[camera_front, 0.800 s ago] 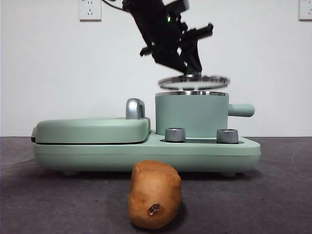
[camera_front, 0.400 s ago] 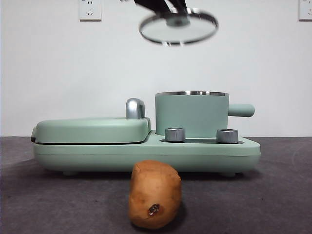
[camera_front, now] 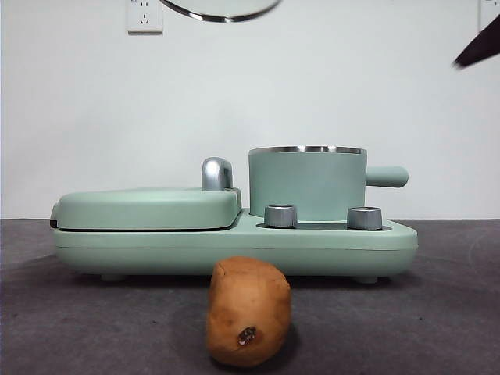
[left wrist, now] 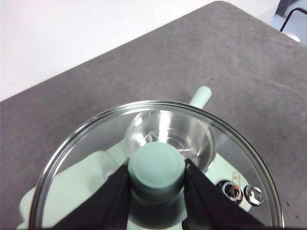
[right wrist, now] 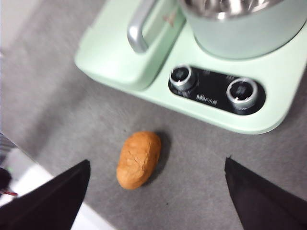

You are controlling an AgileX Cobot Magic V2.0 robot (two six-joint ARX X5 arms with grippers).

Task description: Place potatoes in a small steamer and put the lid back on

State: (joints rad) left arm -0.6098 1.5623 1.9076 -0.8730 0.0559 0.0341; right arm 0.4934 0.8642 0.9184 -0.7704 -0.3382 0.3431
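High above the appliance, the left gripper [left wrist: 157, 184] has its two black jaws closed on the mint-green knob [left wrist: 158, 166] of the lid [left wrist: 72, 148], one jaw on each side of the knob. The lid hangs clear of the steamer; through its glass the left wrist view shows the open steamer [left wrist: 168, 132] and its stubby handle [left wrist: 200, 96] well below. In the front view only the lower arc of the lid's steel rim [camera_front: 223, 13] shows at the top edge, left of the steamer.

The right gripper [right wrist: 156, 191] hovers over the near part of the table with its jaws spread wide and nothing between them; the potato [right wrist: 139, 159] lies below, in the gap between the jaws. In the front view a black tip [camera_front: 478, 45] at the top right corner belongs to the right gripper.

The potato [camera_front: 248, 311] lies on the dark grey table [camera_front: 94, 328], near the front edge, just in front of the green cooker base [camera_front: 234, 248] and apart from it, with a dark eye spot [camera_front: 247, 336] facing the camera. The steamer [camera_front: 307, 184] stands uncovered on the right half of the base, its handle [camera_front: 387, 176] pointing right, behind two steel dials [camera_front: 323, 216]. The flat griddle cover [camera_front: 147, 208] with its chrome handle [camera_front: 216, 173] sits to the steamer's left.
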